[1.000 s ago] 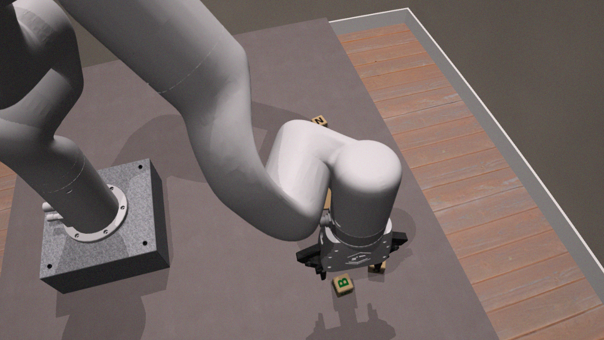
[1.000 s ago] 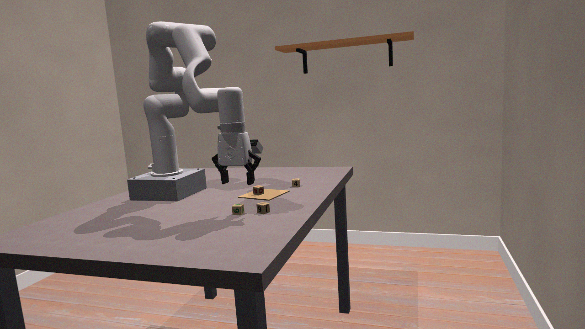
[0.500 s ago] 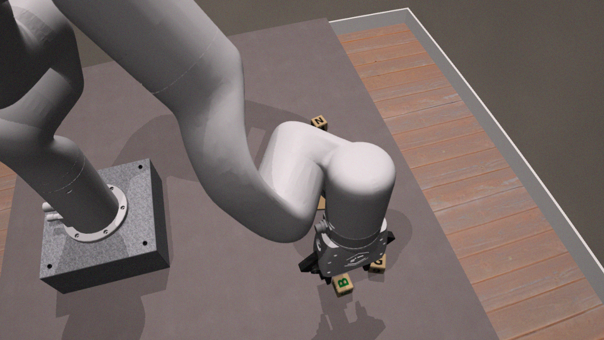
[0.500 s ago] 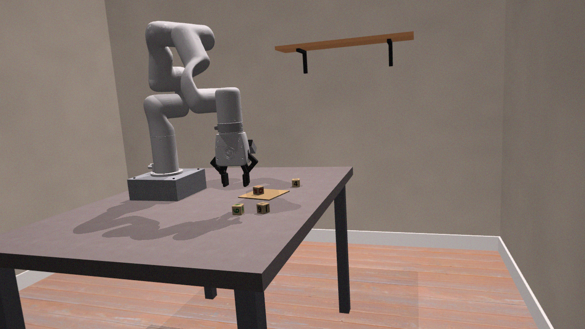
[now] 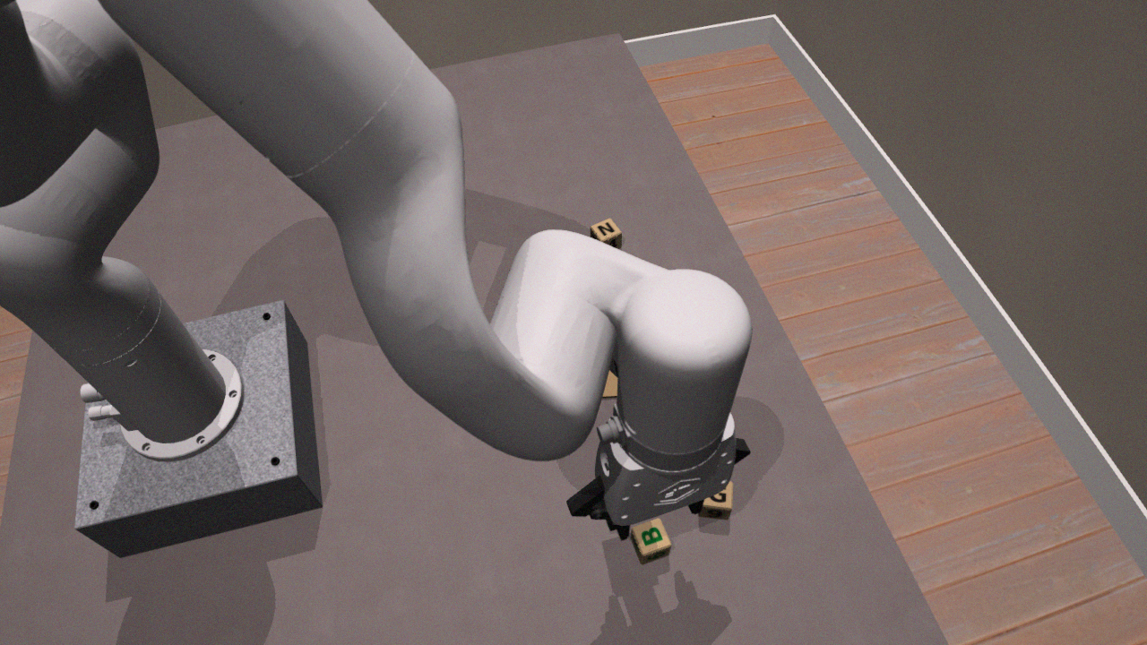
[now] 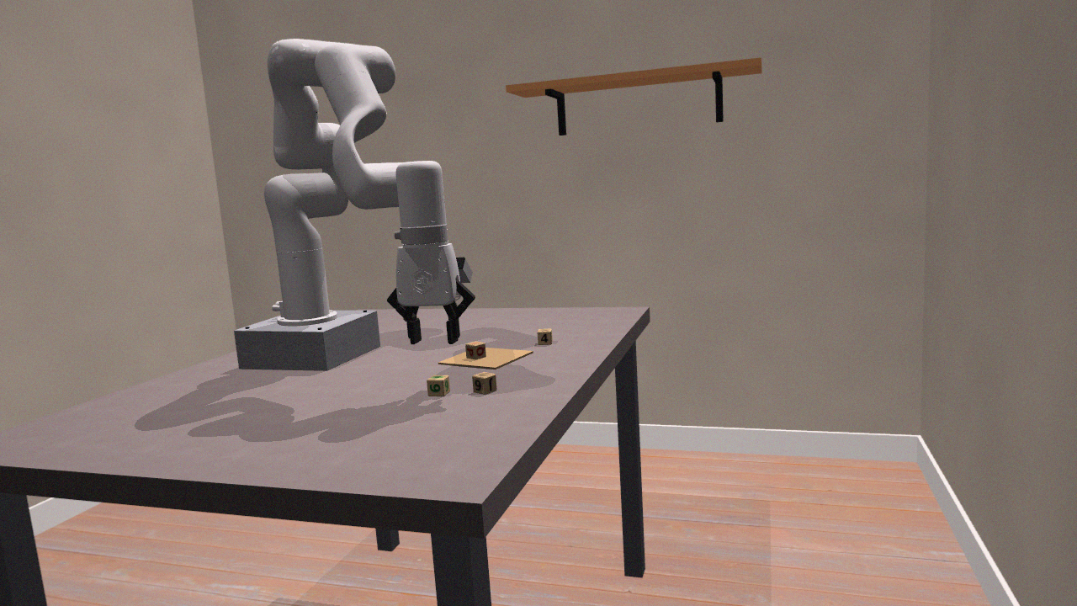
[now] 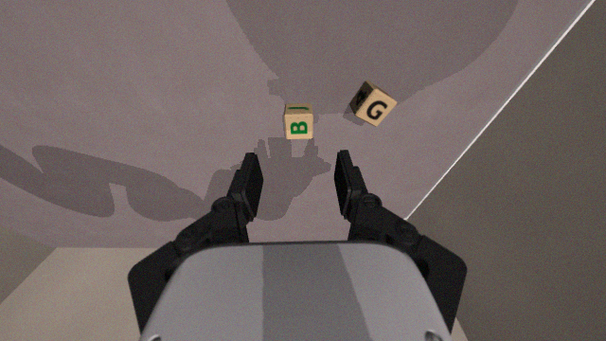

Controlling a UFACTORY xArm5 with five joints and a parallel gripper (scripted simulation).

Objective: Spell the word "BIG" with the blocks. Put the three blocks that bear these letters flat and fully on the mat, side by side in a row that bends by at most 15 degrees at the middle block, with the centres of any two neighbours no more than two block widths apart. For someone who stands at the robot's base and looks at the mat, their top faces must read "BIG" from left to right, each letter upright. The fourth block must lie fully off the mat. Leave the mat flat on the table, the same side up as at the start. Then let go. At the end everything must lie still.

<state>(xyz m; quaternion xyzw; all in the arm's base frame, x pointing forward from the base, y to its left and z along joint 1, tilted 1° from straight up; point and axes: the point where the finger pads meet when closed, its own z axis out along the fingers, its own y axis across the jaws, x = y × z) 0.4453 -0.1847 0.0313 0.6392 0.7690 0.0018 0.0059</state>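
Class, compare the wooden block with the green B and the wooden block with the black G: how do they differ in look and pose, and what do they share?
Letter colour: the pale wooden cube with a green B on top against the pale wooden cube with a black G on top.
Pose: in the wrist view the B block sits square to the open gripper, while the G block is turned at an angle.
Shared: both rest on the grey table, off the tan mat, ungripped.

Wooden B block (image 7: 298, 121) and skewed G block (image 7: 373, 110) sit off the mat (image 6: 485, 358), which bears another block (image 6: 474, 349).
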